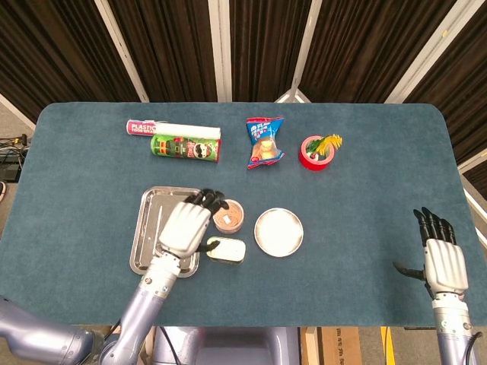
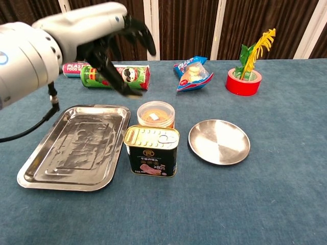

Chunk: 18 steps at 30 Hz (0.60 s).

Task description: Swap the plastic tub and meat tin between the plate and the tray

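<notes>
Head view looks steeply down on the table (image 1: 91, 160); chest view faces it low, seemingly nearer.
</notes>
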Motion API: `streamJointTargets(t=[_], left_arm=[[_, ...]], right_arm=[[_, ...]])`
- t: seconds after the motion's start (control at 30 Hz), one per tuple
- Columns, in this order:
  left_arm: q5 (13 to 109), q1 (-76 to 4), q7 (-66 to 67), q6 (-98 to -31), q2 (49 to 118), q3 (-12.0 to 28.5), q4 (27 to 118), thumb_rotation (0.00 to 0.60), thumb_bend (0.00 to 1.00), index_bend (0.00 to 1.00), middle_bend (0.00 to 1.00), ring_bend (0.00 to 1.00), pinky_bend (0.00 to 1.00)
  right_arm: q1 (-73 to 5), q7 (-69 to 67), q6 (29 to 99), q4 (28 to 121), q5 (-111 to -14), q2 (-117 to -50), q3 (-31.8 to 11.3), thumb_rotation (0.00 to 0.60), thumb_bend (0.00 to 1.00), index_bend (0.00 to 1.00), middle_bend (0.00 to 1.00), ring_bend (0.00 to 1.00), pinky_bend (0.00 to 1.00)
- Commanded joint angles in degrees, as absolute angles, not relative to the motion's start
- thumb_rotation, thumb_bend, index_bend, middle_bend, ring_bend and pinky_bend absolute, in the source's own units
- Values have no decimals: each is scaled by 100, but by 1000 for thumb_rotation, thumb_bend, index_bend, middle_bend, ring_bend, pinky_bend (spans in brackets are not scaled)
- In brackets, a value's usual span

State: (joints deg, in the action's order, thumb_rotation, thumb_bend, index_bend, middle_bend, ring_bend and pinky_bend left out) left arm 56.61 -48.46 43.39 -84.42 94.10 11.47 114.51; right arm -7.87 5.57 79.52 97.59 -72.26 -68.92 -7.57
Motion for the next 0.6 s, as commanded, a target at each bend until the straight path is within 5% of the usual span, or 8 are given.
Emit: streamJointTargets(t=[0.03,0.27,0.6], left_arm=[[5270,-4820,3757,-7879,9548,1428,10939,600,46,292,105,51,165],[4399,-5037,3154,-6800,9608,1855,10111,600,0,222,5,0,82],[4230,-5186,2542,-6010,9877,1881,9143,600,0,206,0,0,62]], right_arm=[[-792,575,7943,9750,-7212,-6903,-764,600,0,0,0,0,0],[-812,580,7868,9694,-7122,-6925,-794,600,0,0,0,0,0],[-844,550,7776,9615,-7090,-6952,-806,600,0,0,0,0,0]])
